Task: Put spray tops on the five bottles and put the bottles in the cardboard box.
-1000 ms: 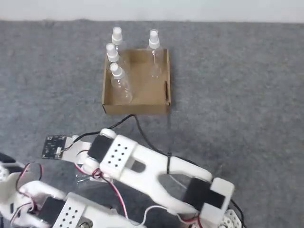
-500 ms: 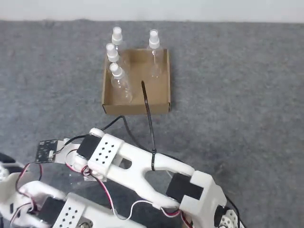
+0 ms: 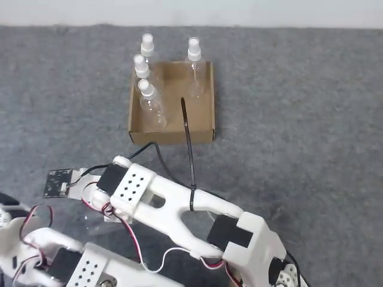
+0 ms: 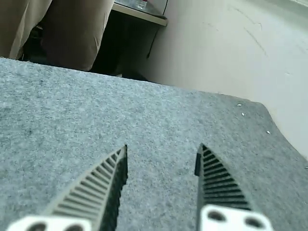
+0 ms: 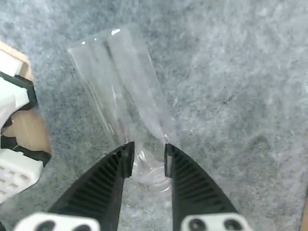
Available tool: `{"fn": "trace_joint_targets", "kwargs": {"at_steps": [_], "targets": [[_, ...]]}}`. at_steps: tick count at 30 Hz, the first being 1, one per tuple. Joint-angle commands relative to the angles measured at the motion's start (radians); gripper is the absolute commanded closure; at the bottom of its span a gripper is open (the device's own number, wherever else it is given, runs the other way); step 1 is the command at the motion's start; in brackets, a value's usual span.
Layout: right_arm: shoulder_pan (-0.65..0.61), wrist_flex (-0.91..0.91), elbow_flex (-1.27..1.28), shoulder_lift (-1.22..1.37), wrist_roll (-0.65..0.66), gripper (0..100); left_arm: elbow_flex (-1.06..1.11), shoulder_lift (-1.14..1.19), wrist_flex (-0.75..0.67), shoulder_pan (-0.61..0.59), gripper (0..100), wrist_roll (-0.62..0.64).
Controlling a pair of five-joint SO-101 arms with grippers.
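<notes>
Right wrist view shows the right gripper clamped narrowly on the neck of a clear plastic bottle. The body of the bottle stretches away from the jaws over the grey carpet. This bottle is on the near side of the brown cardboard box, well apart from it. Four clear bottles with white spray tops stand upright inside the box, three along one wall and one near the opposite wall.

The held bottle looks thin-walled and empty, so it is likely very light, smooth and somewhat slippery. A hard squeeze on the body would probably dent it. The neck is the stiffest part and the best place to grip, but holding it there leaves little room to fit a spray top.

The left gripper is about half open with nothing between its jaws, low over bare carpet.

Several things are hard to make out. The jaws cover much of the bottle's mouth. It appears uncapped, but I cannot be sure. Whether the bottle lies on the carpet or is lifted off it is unclear. In the high view a white arm and a black cable hide the bottle almost completely. I cannot spot a loose spray top anywhere.
</notes>
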Motion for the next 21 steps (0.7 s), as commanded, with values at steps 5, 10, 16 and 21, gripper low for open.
{"fn": "trace_joint_targets", "kwargs": {"at_steps": [5, 10, 16, 21], "targets": [[0.074, 0.159, -0.103, 0.021, 0.002, 95.0, -0.012, 0.008, -0.034, -0.005, 79, 0.006], [0.084, 0.251, -0.167, 0.021, -0.032, 95.0, -0.012, 0.008, -0.032, -0.003, 79, 0.006], [0.081, 0.271, -0.181, 0.019, -0.034, 95.0, -0.012, 0.008, -0.031, -0.008, 79, 0.006], [0.082, 0.272, -0.173, -0.056, -0.035, 95.0, -0.012, 0.008, -0.029, -0.005, 79, 0.006]]}}
